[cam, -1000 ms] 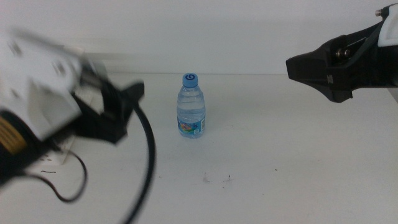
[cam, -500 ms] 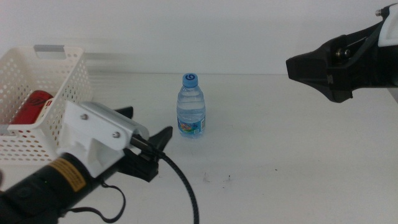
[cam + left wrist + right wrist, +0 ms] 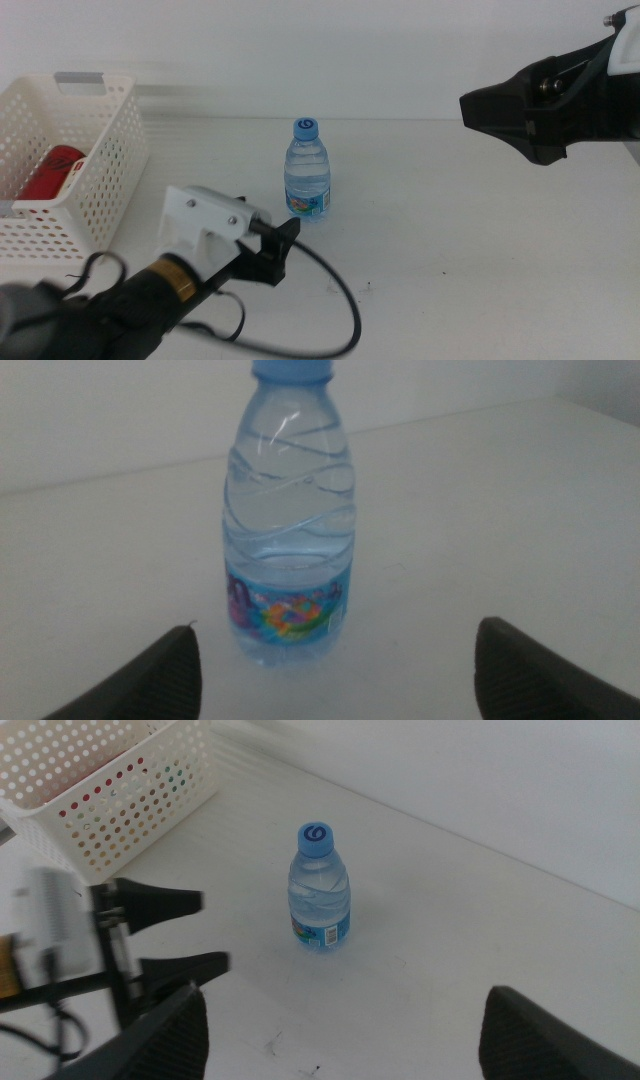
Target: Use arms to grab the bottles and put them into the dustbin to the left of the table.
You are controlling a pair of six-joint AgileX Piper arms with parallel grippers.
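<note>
A small clear water bottle (image 3: 307, 172) with a blue cap stands upright at the middle of the table. It also shows in the left wrist view (image 3: 290, 530) and in the right wrist view (image 3: 320, 892). My left gripper (image 3: 287, 245) is open and empty, low over the table just in front of the water bottle, with the bottle ahead between its jaws (image 3: 340, 635). My right gripper (image 3: 480, 105) is open and empty, high at the right, away from the bottle (image 3: 345, 998). The white perforated dustbin (image 3: 110, 170) stands at the left with a red can (image 3: 50, 172) inside. The yellow tea bottle is out of view.
The left arm's white housing (image 3: 205, 215) and black cable (image 3: 340, 300) lie across the front left of the table. The left gripper also shows in the right wrist view (image 3: 212, 930), near the dustbin (image 3: 120, 780). A plain white wall is behind the table.
My left arm has swung away from the dustbin, down and right, and its open gripper now points at the water bottle from close by. The right arm and the bottle have not moved.
</note>
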